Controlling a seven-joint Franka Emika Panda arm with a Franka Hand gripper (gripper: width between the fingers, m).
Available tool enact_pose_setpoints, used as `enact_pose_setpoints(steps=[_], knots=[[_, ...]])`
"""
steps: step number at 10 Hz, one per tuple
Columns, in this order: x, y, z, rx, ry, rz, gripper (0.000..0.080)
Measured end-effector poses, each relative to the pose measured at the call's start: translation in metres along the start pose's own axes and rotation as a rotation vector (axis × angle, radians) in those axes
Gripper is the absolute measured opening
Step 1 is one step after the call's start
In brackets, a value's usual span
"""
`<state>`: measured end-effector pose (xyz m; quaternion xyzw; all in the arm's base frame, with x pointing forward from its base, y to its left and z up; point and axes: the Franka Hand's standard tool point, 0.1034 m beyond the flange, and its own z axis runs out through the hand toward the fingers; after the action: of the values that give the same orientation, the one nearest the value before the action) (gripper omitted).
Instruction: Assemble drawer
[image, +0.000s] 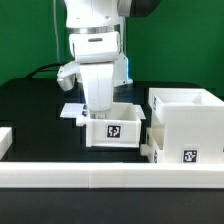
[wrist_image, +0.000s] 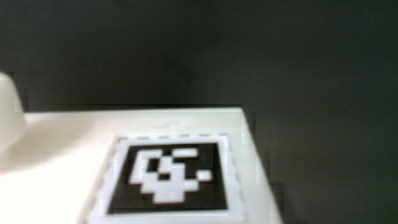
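A small open-top white drawer tray (image: 115, 128) with a square tag on its front stands mid-table. My gripper (image: 100, 106) reaches down into the tray's back left part, and its fingertips are hidden behind the tray wall. The large boxy white housing (image: 185, 125) stands just to the exterior view's right of the tray and bears a tag low on its front. The wrist view shows a white surface with a black-and-white tag (wrist_image: 169, 172) close up and blurred. No fingers show there.
A long low white rail (image: 110, 178) runs across the front of the black table. The marker board (image: 71, 112) lies behind the tray on the exterior view's left. A white piece (image: 4, 138) is cut off by the left edge.
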<state>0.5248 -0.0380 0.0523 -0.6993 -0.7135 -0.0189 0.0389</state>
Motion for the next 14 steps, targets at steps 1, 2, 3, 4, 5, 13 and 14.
enact_pose_setpoints(steps=[1,2,3,4,5,13,14], knots=[[0.002,0.001,0.0,0.007,0.001,0.008,0.0041],[0.006,0.005,-0.002,0.017,0.002,0.016,0.0041],[0.008,0.01,-0.005,0.043,0.003,0.045,0.0041],[0.011,0.012,-0.002,0.061,0.006,0.085,0.0041],[0.012,0.013,0.001,0.074,0.008,0.099,0.0041],[0.011,0.013,0.003,0.064,0.009,0.098,0.0041],[0.012,0.015,0.004,0.037,0.011,0.098,0.0041]])
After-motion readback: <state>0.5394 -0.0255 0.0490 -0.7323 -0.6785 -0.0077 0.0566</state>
